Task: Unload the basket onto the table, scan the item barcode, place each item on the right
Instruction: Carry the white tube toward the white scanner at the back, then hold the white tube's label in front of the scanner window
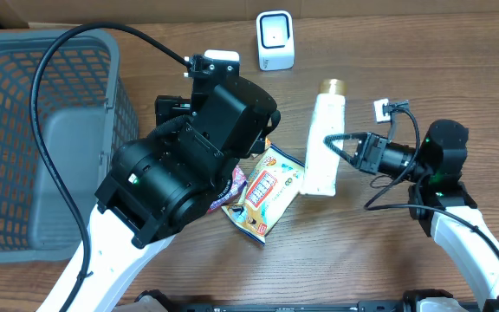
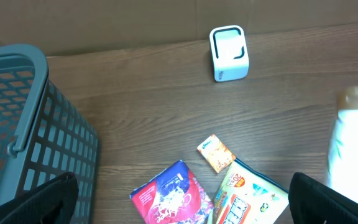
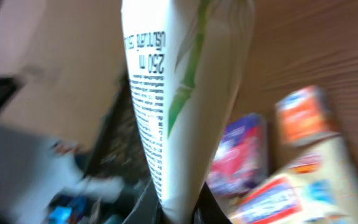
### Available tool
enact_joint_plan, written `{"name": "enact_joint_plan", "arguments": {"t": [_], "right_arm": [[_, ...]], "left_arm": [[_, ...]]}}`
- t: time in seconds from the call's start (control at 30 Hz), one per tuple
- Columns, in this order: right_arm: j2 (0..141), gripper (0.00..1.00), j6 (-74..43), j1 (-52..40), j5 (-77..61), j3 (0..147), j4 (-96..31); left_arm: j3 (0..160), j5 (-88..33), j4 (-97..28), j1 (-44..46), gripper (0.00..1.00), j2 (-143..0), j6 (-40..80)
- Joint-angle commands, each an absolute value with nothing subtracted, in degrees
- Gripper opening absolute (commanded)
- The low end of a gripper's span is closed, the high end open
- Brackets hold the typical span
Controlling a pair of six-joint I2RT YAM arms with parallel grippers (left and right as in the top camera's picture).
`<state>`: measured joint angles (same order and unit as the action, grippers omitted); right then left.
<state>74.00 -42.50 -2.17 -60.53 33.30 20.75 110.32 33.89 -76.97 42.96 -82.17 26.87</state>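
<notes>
Right arm stretches in low from the side, right gripper pinched tight on the white bottle. Left arm hangs over the snack packets, left gripper spread wide.

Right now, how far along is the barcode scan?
Done: the right gripper has its jaws shut on the white bottle. In hand: that bottle, apart from the scanner. Remaining: bring its barcode to the scanner. The left gripper hangs open above the snack packets.

The white bottle bears "250 ml" beside fine print too blurred to read.
</notes>
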Motion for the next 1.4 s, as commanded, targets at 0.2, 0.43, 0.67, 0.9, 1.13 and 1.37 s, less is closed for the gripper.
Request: {"name": "enact_joint_plan", "arguments": {"t": [0.2, 0.43, 0.67, 0.9, 1.13, 1.37], "right_arm": [[76.99, 0.04, -26.46, -6.74, -19.81, 37.01, 16.58], [89.43, 0.04, -16.6, -10.09, -11.42, 51.2, 15.2], [103.77, 0.04, -3.38, -11.73, -4.54, 72.75, 6.26], [113.71, 0.04, 19.0, -17.78, 11.73, 85.54, 4.95], [121.08, 0.04, 39.38, -21.32, 21.54, 86.0, 18.98], [127.24, 0.04, 56.47, -22.17, 22.5, 86.02, 32.64]], "left_arm": [[111.15, 34.87, -76.93, 42.68, 1.0, -82.41, 26.83], [111.15, 34.87, -76.93, 42.68, 1.0, -82.41, 26.83], [111.15, 34.87, -76.93, 42.68, 1.0, -82.41, 26.83], [111.15, 34.87, -76.93, 42.68, 1.0, -82.41, 26.83], [111.15, 34.87, -76.93, 42.68, 1.0, -82.41, 26.83], [111.15, 34.85, -76.93, 42.68, 1.0, -82.41, 26.83]]}}
